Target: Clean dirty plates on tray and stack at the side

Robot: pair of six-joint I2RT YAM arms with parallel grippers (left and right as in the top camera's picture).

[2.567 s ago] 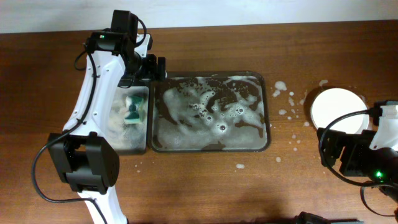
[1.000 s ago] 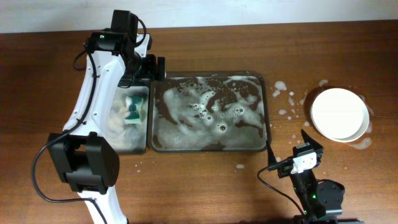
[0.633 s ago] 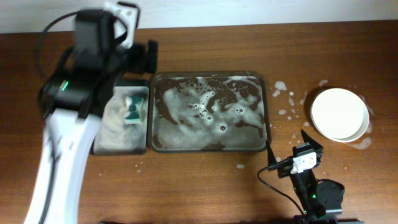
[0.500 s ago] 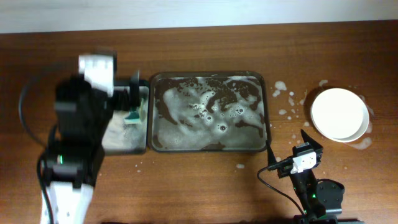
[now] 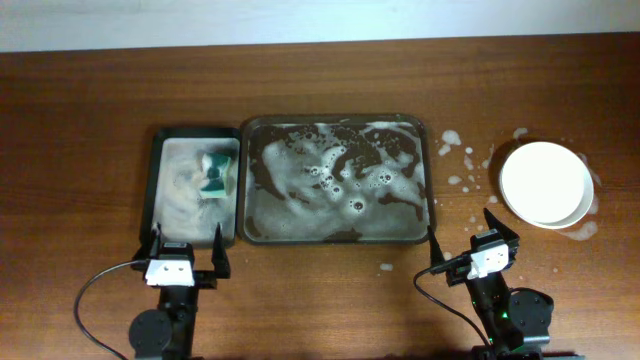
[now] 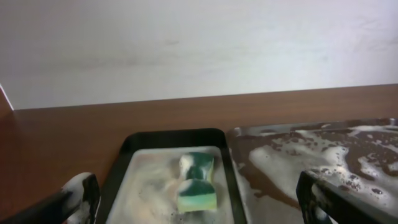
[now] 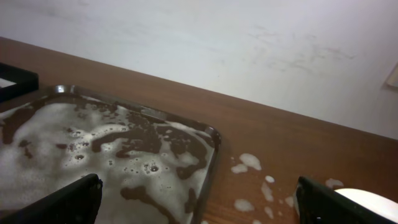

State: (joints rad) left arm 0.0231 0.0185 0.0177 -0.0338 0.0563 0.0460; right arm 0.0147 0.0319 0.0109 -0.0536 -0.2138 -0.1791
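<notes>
The large dark tray [image 5: 433, 215] in the middle holds foamy water; no plate shows in it. It also shows in the right wrist view [image 7: 210, 163] and the left wrist view [image 6: 249, 132]. White plates [image 5: 545, 182] are stacked on the table at the right. A green and yellow sponge [image 5: 215, 172] lies in the small black tray [image 5: 152, 190], also seen in the left wrist view [image 6: 197, 187]. My left gripper [image 5: 186, 252] is open and empty at the front, just before the small tray. My right gripper [image 5: 470, 238] is open and empty at the front right.
Blobs of foam [image 5: 458, 165] lie on the wooden table between the large tray and the plates, also in the right wrist view [image 7: 249, 162]. A white wall runs behind the table.
My left arm has pulled back from above the small tray's far end to the front edge of the table. My right arm had earlier moved from the plates to the front; the plates stay put.
</notes>
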